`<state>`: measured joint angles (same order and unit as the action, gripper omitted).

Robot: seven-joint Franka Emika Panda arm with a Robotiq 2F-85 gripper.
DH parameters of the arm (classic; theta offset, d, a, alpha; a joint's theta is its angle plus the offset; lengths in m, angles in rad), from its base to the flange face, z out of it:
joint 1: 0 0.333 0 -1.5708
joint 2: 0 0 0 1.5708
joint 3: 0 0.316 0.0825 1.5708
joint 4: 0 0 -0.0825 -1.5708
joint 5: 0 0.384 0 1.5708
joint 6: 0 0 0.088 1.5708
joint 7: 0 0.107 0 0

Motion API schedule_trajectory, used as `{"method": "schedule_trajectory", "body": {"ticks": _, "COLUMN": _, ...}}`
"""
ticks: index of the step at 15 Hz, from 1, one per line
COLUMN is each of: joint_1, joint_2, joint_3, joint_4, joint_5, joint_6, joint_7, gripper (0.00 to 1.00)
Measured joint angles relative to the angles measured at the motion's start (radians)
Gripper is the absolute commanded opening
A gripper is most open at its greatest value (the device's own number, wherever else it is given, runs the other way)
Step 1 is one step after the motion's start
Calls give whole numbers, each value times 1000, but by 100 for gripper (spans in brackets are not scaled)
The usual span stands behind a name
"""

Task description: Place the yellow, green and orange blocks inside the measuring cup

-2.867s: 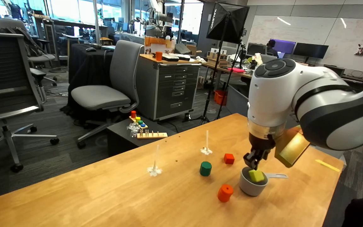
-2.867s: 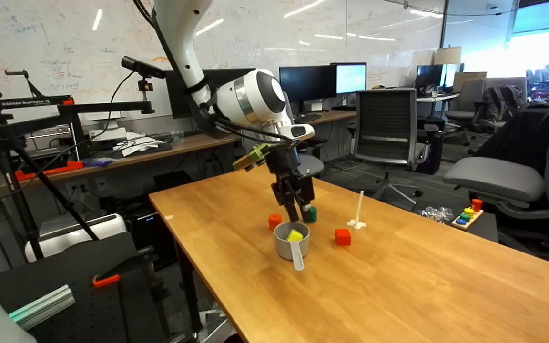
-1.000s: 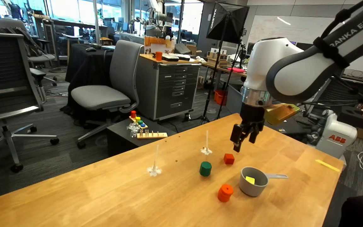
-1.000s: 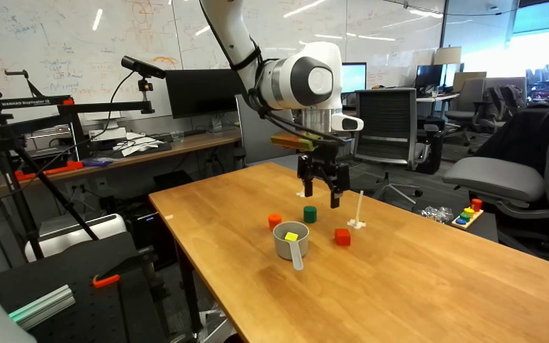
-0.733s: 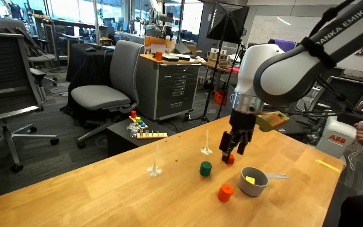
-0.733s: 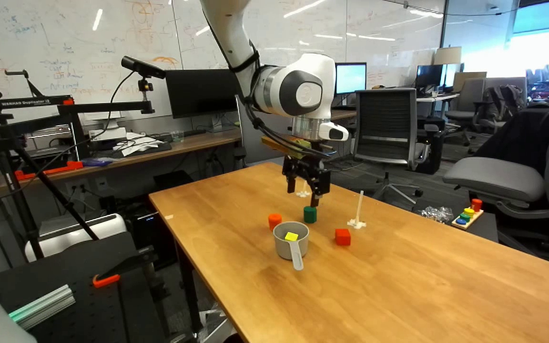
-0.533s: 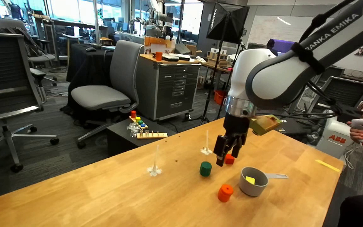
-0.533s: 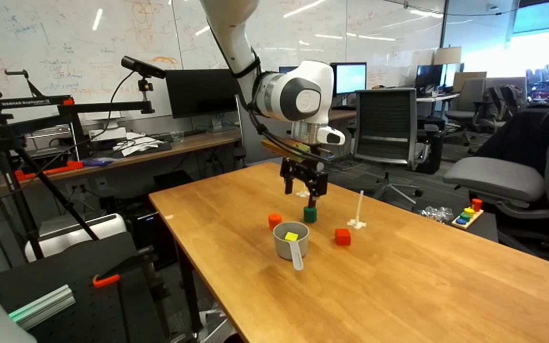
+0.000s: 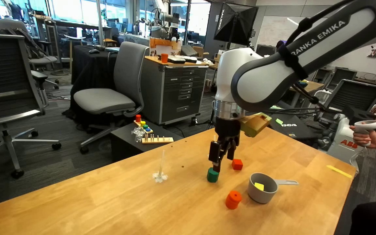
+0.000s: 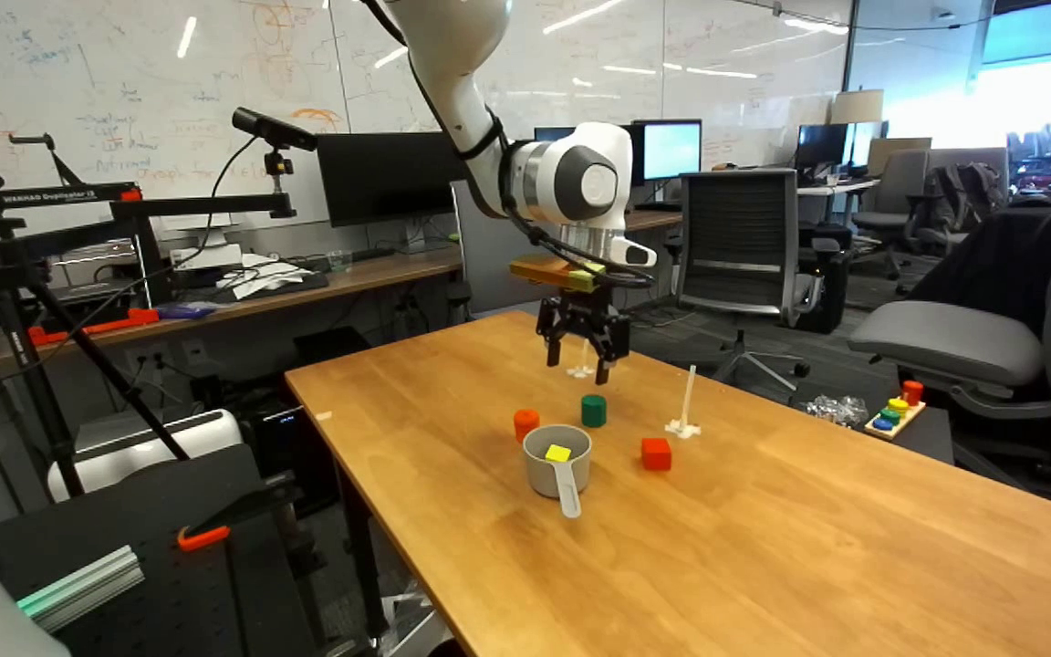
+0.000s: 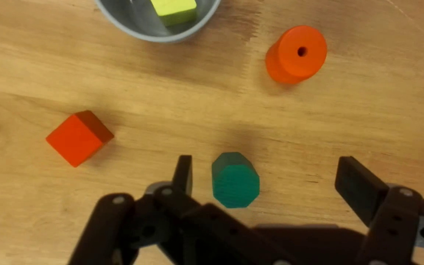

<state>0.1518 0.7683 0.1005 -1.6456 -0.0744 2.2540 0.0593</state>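
The yellow block lies inside the grey measuring cup, whose handle points away from the other blocks. On the table stands the green block, eight-sided and upright. The orange block, a round one with a hole in its top, stands close beside the cup in both exterior views. My gripper is open and holds nothing. It hovers above the table by the green block; in the wrist view that block shows between the fingertips, nearer the left one. In an exterior view a fingertip overlaps the green block's top edge.
A small red cube sits on the table near the green block. Thin upright pegs are taped to the tabletop, one of them partly behind the gripper in an exterior view. A person's hand with a white controller shows beyond the table.
From over the cup, my open gripper has moved away, passed near the red cube and come to the green block. The yellow block has settled lower in the cup.
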Motion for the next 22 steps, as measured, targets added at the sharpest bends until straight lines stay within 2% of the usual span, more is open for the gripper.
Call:
{"method": "schedule_trajectory", "body": {"ticks": 8, "joint_1": 46, "joint_2": 111, "joint_3": -27, "joint_4": 172, "joint_5": -65, "joint_6": -152, "joint_7": -6, "gripper": 100}}
{"method": "schedule_trajectory", "body": {"ticks": 12, "joint_1": 46, "joint_2": 159, "joint_3": -50, "joint_4": 228, "joint_5": -66, "joint_6": -169, "joint_7": -6, "gripper": 100}}
{"method": "schedule_trajectory", "body": {"ticks": 20, "joint_1": 57, "joint_2": 250, "joint_3": -52, "joint_4": 324, "joint_5": -66, "joint_6": -188, "joint_7": -6, "gripper": 100}}
{"method": "schedule_trajectory", "body": {"ticks": 21, "joint_1": 59, "joint_2": 261, "joint_3": -52, "joint_4": 337, "joint_5": -66, "joint_6": -192, "joint_7": -6, "gripper": 75}}
{"method": "schedule_trajectory", "body": {"ticks": 22, "joint_1": 63, "joint_2": 272, "joint_3": -52, "joint_4": 351, "joint_5": -66, "joint_6": -195, "joint_7": -6, "gripper": 74}}
